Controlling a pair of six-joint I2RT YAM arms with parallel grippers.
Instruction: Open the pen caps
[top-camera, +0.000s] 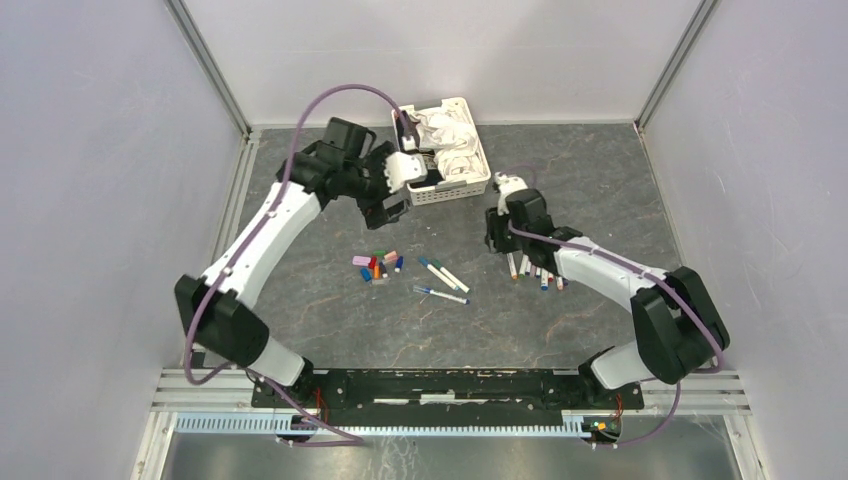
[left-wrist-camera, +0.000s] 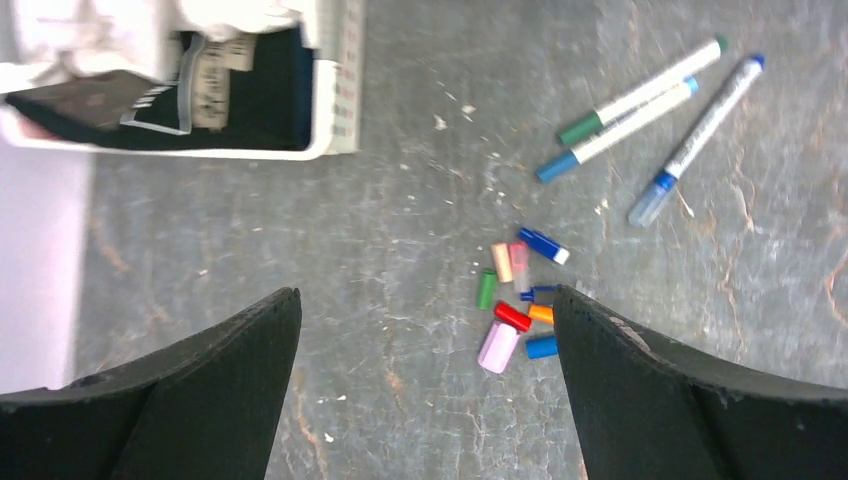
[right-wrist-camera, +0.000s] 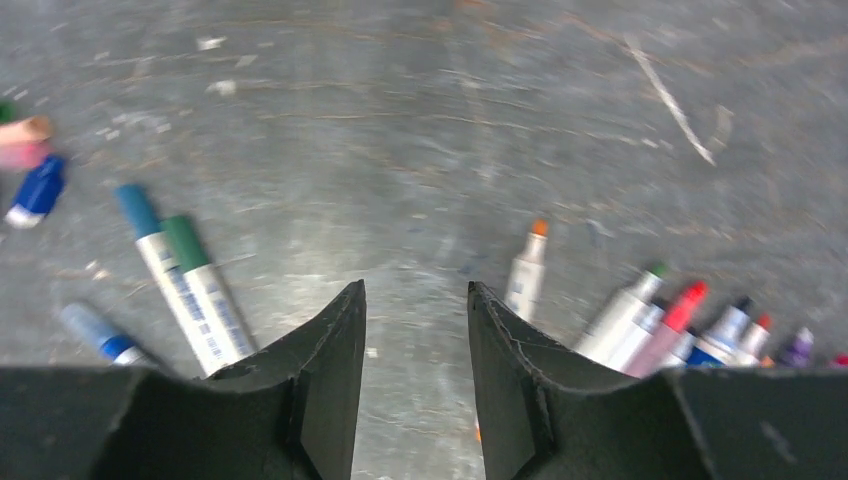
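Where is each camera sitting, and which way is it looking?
Top camera: high above and behind the robot, looking down on the table; the left arm and right arm show whole.
Left wrist camera: on the left arm, looking down past its open left pincer at the pen caps and a corner of the basket.
Right wrist camera: on the right arm, looking low across the table past its right pincer at the uncapped pens.
Shared: both wrist views show the three capped pens.

A robot lab cell; white panels (top-camera: 440, 50), aluminium rails (top-camera: 212, 70), arms (top-camera: 270, 225) bolted to a grey table (top-camera: 600, 170).
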